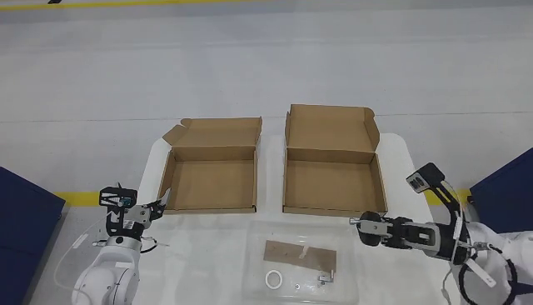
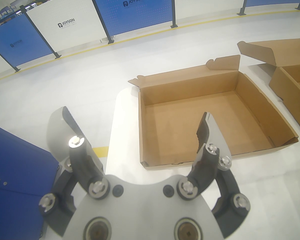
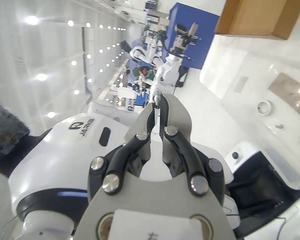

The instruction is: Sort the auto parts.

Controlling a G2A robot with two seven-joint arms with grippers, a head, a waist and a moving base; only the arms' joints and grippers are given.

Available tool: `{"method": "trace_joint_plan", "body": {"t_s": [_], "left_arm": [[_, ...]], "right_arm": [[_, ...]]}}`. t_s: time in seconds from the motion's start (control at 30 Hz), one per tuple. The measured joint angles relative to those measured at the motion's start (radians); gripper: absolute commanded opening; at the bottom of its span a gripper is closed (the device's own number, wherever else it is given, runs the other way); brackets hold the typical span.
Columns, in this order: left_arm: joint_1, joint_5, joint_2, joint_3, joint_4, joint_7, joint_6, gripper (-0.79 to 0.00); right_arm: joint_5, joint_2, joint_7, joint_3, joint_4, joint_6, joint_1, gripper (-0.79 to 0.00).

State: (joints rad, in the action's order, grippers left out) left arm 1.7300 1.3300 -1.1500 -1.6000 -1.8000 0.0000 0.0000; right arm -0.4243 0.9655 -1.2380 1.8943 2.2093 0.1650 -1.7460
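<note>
A clear plastic tray (image 1: 254, 263) at the table's front holds a white ring (image 1: 273, 280), small metal parts (image 1: 325, 277) and a flat cardboard piece (image 1: 300, 253). My right gripper (image 1: 360, 222) hovers over the tray's right rear corner. Its wrist view shows the right gripper (image 3: 157, 102) shut on a small metal part (image 3: 156, 98), with the white ring (image 3: 264, 107) and a metal clip (image 3: 279, 126) below in the tray. My left gripper (image 1: 160, 201) hangs open at the left box's front left corner. In its wrist view the left gripper (image 2: 135, 116) has nothing between its fingers.
Two open, empty cardboard boxes stand side by side behind the tray: the left box (image 1: 212, 184) (image 2: 190, 86) and the right box (image 1: 333, 187) (image 2: 290, 76). Blue cabinets flank the table on both sides.
</note>
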Motion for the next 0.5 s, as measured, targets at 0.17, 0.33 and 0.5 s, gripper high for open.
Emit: {"method": "trace_joint_plan", "body": {"t_s": [0.17, 0.33, 0.5], "left_arm": [[0.0, 0.0, 0.0, 0.0, 0.0, 0.0, 0.0, 0.0], [0.0, 0.0, 0.0, 0.0, 0.0, 0.0, 0.0, 0.0], [0.0, 0.0, 0.0, 0.0, 0.0, 0.0, 0.0, 0.0]], "right_arm": [[0.235, -0.024, -0.01, -0.101, -0.027, 0.143, 0.133, -0.785], [0.467, -0.042, -0.043, -0.263, -0.129, 0.246, 0.297, -0.785], [0.629, -0.044, -0.074, -0.424, -0.274, 0.302, 0.459, -0.785]]}}
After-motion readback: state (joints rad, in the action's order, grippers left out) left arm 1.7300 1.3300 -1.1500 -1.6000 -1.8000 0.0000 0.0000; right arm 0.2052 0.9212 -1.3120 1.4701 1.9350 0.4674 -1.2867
